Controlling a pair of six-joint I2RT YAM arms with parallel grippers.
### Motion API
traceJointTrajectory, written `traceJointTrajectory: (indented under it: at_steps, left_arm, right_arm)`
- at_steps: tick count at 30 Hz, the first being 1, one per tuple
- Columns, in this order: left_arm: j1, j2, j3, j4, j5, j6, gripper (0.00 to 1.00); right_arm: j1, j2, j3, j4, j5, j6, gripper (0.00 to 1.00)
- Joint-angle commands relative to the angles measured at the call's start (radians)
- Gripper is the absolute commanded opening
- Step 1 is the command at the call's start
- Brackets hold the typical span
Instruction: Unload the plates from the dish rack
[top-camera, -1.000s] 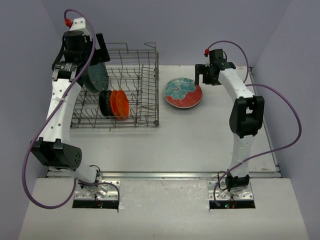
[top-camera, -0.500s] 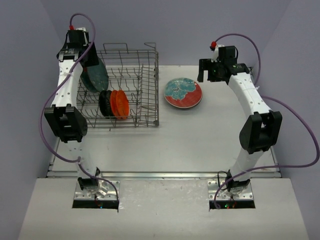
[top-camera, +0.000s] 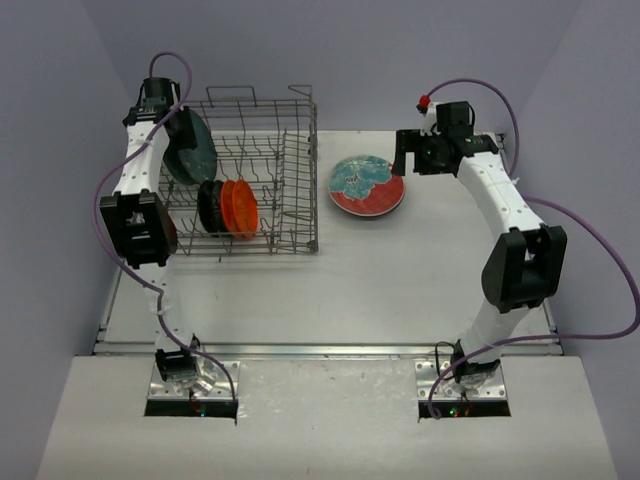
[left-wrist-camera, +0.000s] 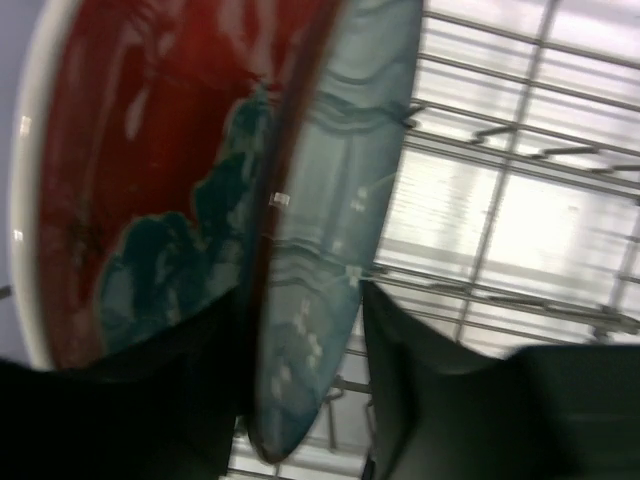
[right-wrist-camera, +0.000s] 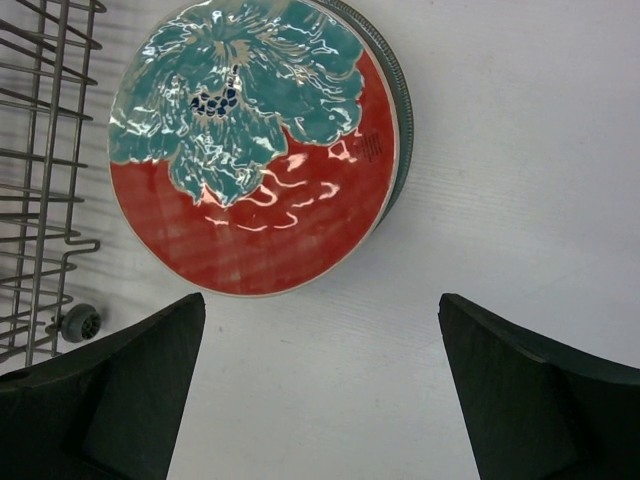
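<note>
Top view, dish rack (top-camera: 300, 190): far left of the tabletop (top-camera: 400, 280); teal plate (top-camera: 192, 150) upright at its left end, red floral plate (top-camera: 367, 185) flat to its right.
Left wrist, left fingers (left-wrist-camera: 430, 400): astride the teal plate's rim; whether they pinch it, cannot tell.
Right wrist, right fingers (right-wrist-camera: 100, 400): spread, empty, over the red floral plate.
Handling: stiff, glazed, likely slippery and breakable; take it by the rim.
Change: left elbow drawn toward the rack; plates unmoved.

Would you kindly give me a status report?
Left gripper straddles teal plate in dish rack, grip unclear. Right gripper open above floral plate. Red plate alongside.
</note>
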Motion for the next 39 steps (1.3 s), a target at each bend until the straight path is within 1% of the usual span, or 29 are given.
traceJointTrajectory:
  at_steps: [1, 2, 3, 5, 7, 9, 12, 13, 15, 17, 19, 22, 24, 27, 28, 30, 34, 36, 37, 39]
  left_arm:
    - [0.003, 0.024, 0.058, 0.073, 0.024, -0.012, 0.35]
    - [0.003, 0.024, 0.057, 0.082, 0.024, -0.013, 0.31]
    - [0.002, 0.022, 0.058, 0.089, 0.028, -0.012, 0.29]
    - [0.000, 0.012, 0.057, 0.095, 0.038, -0.001, 0.21]
    - [-0.007, -0.012, 0.046, 0.111, 0.015, 0.017, 0.05]
    - [-0.015, -0.054, 0.024, 0.135, -0.006, 0.034, 0.00]
    - [-0.044, -0.155, -0.037, 0.212, -0.048, 0.074, 0.00]
    - [-0.046, -0.161, -0.056, 0.216, -0.063, 0.083, 0.00]
    - [-0.083, -0.256, -0.097, 0.288, -0.109, 0.110, 0.00]
    - [-0.112, -0.313, -0.122, 0.339, -0.174, 0.147, 0.00]
    - [-0.145, -0.379, -0.141, 0.405, -0.210, 0.176, 0.00]
    - [-0.201, -0.451, -0.162, 0.480, -0.269, 0.260, 0.00]
    - [-0.230, -0.497, -0.159, 0.506, -0.277, 0.279, 0.00]
    - [-0.236, -0.553, -0.154, 0.502, -0.235, 0.266, 0.00]
    - [-0.236, -0.583, -0.154, 0.484, -0.198, 0.251, 0.00]
    - [-0.236, -0.643, -0.165, 0.449, -0.074, 0.207, 0.00]
    - [-0.235, -0.742, -0.231, 0.378, 0.222, 0.135, 0.00]
    - [-0.236, -0.800, -0.304, 0.367, 0.420, 0.083, 0.00]
    - [-0.236, -0.826, -0.349, 0.366, 0.537, 0.055, 0.00]
    - [-0.236, -0.850, -0.407, 0.375, 0.696, -0.008, 0.00]
  right_arm:
    - [0.001, -0.071, -0.032, 0.055, -0.058, 0.005, 0.99]
    - [0.001, -0.076, -0.045, 0.065, -0.068, 0.007, 0.99]
    - [0.001, -0.083, -0.052, 0.068, -0.073, 0.009, 0.99]
    - [0.001, -0.088, -0.061, 0.072, -0.078, 0.009, 0.99]
    - [0.001, -0.092, -0.064, 0.069, -0.082, 0.009, 0.99]
    - [0.001, -0.100, -0.070, 0.072, -0.099, 0.009, 0.99]
    - [0.001, -0.116, -0.084, 0.085, -0.120, 0.015, 0.99]
    - [0.001, -0.120, -0.085, 0.088, -0.121, 0.015, 0.99]
    - [0.001, -0.132, -0.086, 0.092, -0.131, 0.020, 0.99]
    - [0.001, -0.140, -0.088, 0.096, -0.134, 0.021, 0.99]
    - [0.001, -0.152, -0.091, 0.102, -0.136, 0.021, 0.99]
    - [0.001, -0.169, -0.097, 0.115, -0.148, 0.018, 0.99]
    - [0.001, -0.184, -0.103, 0.126, -0.169, 0.015, 0.99]
    - [0.001, -0.218, -0.122, 0.165, -0.227, 0.009, 0.99]
    - [0.001, -0.231, -0.126, 0.177, -0.269, 0.010, 0.99]
    - [0.001, -0.265, -0.136, 0.212, -0.331, 0.022, 0.99]
    - [0.001, -0.307, -0.152, 0.294, -0.533, 0.105, 0.99]
    - [0.002, -0.324, -0.163, 0.323, -0.631, 0.138, 0.99]
    - [0.005, -0.334, -0.168, 0.354, -0.653, 0.171, 0.99]
    - [0.014, -0.340, -0.175, 0.384, -0.704, 0.198, 0.99]
